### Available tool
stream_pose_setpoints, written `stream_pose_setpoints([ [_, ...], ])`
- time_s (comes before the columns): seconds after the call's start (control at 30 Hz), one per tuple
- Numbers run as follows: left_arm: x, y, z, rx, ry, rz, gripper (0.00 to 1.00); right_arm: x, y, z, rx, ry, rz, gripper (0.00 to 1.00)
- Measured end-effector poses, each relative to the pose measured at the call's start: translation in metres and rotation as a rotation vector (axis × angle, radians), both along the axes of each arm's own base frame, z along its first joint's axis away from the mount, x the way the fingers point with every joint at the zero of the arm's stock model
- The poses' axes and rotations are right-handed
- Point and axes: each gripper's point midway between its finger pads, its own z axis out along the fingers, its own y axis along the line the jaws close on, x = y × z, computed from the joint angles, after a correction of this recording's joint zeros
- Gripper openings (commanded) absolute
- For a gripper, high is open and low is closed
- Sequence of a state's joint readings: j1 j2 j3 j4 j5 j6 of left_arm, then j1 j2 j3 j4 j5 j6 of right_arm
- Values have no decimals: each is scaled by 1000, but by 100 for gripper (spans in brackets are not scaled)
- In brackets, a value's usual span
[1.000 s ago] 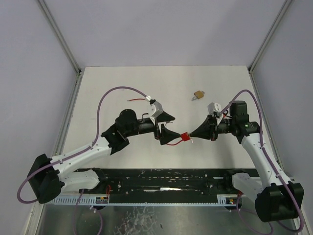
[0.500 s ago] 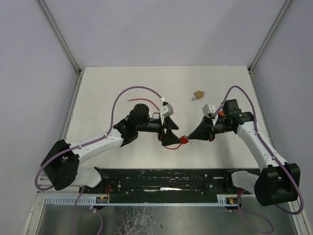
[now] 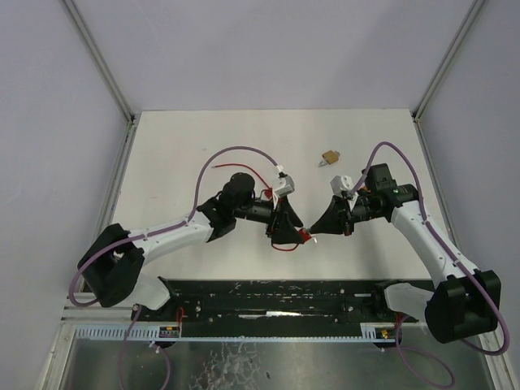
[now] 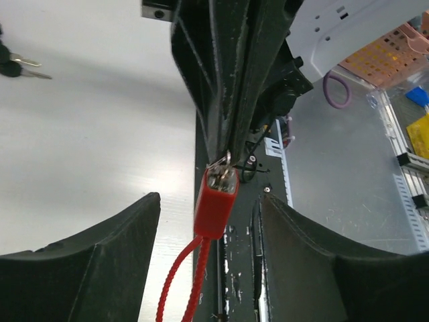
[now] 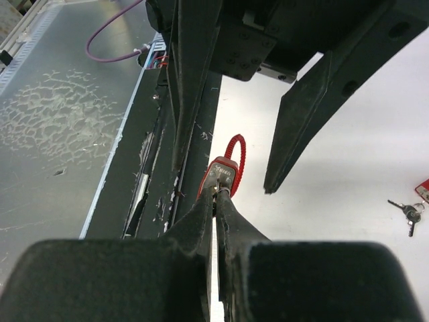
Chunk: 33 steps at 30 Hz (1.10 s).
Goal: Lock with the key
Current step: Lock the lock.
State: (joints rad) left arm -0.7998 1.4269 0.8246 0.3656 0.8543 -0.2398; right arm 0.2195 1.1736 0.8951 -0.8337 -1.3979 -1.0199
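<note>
The red plastic cable padlock (image 3: 305, 236) sits over the front middle of the white counter (image 3: 187, 154). The left hand (image 3: 291, 231) flanks it from the left without touching. The right hand (image 3: 316, 231), on its right, pinches the small metal key (image 4: 221, 163) at its end. A small brass padlock (image 3: 329, 157) lies behind them, well apart.

The small padlock body of red plastic (image 4: 216, 204) is smooth with a soft sheen, and its red cord loop (image 4: 199, 245) looks braided and rough. The small silvery metal key (image 4: 221, 163) at its top glints. The left gripper's fingers (image 4: 100, 261) and the right gripper's fingers (image 5: 234, 228) are matt black plastic, finely grained and dusty. The white tabletop (image 4: 87, 134) is smooth and faintly glossy. Upper middle of the top view, a small brass-coloured padlock (image 3: 329, 157) looks metallic.
</note>
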Motion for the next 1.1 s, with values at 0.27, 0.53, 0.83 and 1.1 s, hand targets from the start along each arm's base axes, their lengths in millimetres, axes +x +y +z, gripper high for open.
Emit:
stream_pose_setpoints([
  [0.27,-18,-17,-5,4,26,-91,41,-2,2,1,-3,11,9,0],
  [0.53,-19,-19,-8,9,32,-98,0,-2,3,2,-11,23,2,7],
  [0.83,-15,-5,7,-38,-13,-9,0,4,-2,17,45,-58,-56,62],
  [1.1,3,18,66,-269,-120,191,0,11,-6,47,104,-144,-55,56],
])
